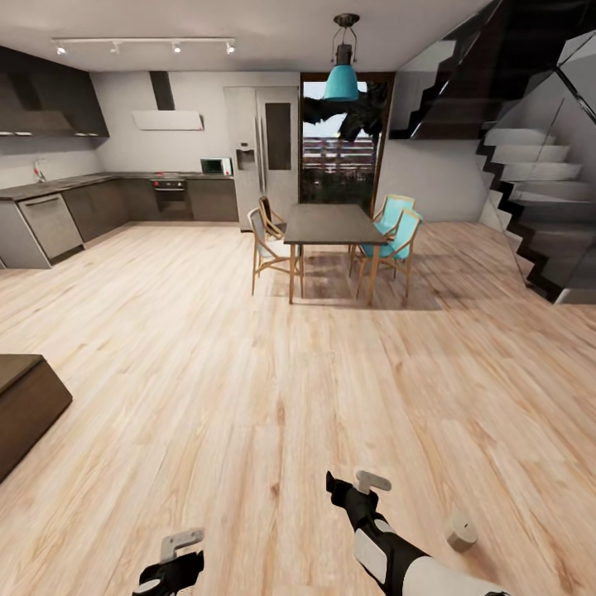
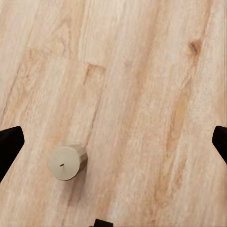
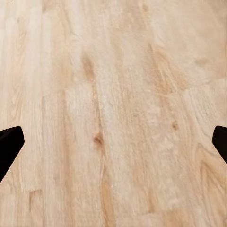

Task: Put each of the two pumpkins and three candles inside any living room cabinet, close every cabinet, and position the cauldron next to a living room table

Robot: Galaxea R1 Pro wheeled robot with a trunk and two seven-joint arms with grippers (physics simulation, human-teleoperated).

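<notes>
Grey-beige candle (image 2: pixel 67 162), a short stubby cylinder, is standing upright on the wooden floor (image 1: pixel 273 372); both grippers, left (image 2: pixel 113 142) and right (image 3: pixel 113 142), are hanging wide open.

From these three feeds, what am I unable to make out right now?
- Cabinet: head view's left edge cuts it off, so whether its fronts are closed cannot be told.
- Candle: clear of the right arm; it stands upright. The candle in the left wrist view may or may not be the same one.
- Left end effector: cropped by the bottom edge.
- Microwave: too small for detail.
</notes>
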